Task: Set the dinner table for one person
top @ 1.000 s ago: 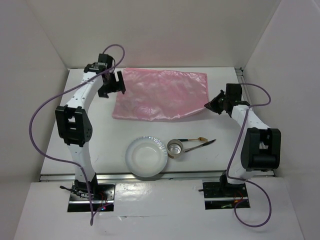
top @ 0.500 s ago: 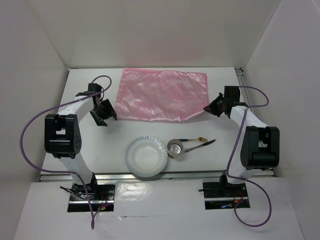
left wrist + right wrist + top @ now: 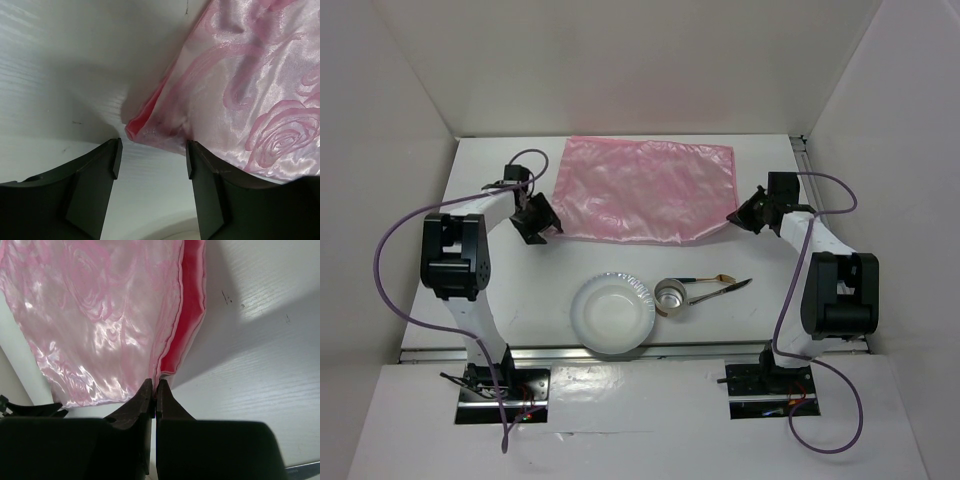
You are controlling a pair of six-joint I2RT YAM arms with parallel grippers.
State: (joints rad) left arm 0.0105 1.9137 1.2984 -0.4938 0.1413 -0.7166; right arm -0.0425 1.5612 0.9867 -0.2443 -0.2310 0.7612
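A shiny pink mat point(image 3: 642, 188) with a rose pattern lies at the back of the white dinner table point(image 3: 520, 290). My right gripper point(image 3: 737, 216) is shut on the mat's near right corner point(image 3: 167, 365) and holds it a little raised. My left gripper point(image 3: 544, 230) is open, low over the table, with its jaws either side of the mat's near left corner point(image 3: 145, 131), not touching it. A white paper plate point(image 3: 612, 313), a small metal cup point(image 3: 671, 296), and a knife point(image 3: 705, 279) and fork point(image 3: 720, 291) lie near the front.
White walls enclose the table on three sides. A purple cable point(image 3: 395, 240) loops off the left arm and another point(image 3: 830, 182) off the right arm. Bare tabletop lies between the mat and the plate.
My left arm has swung down from the mat's far left side to its near left corner, jaws open. My right gripper has stayed shut on the right corner.
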